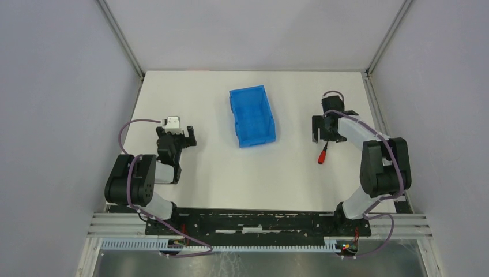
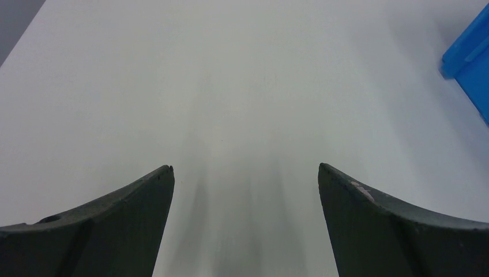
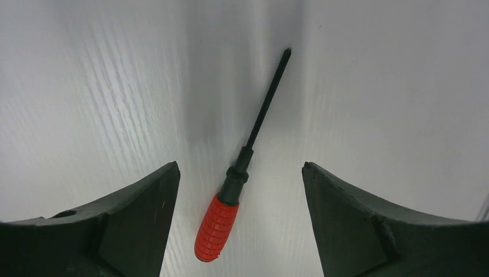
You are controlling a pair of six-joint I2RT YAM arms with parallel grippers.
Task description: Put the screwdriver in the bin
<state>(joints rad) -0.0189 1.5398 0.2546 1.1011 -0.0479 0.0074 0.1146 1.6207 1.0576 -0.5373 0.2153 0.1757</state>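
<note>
The screwdriver lies flat on the white table, right of centre; it has a short red handle and a thin dark shaft. In the right wrist view the screwdriver lies between the two dark fingers, its handle nearer the left finger and touching neither. My right gripper hangs open just above it, and the top view shows that gripper over the shaft end. The blue bin stands mid-table, to the left of the screwdriver. Far left, my left gripper is open with nothing in it.
In the left wrist view only bare white table lies under the left gripper, with a corner of the bin at the upper right. Grey walls with metal posts close in the table at the sides and back.
</note>
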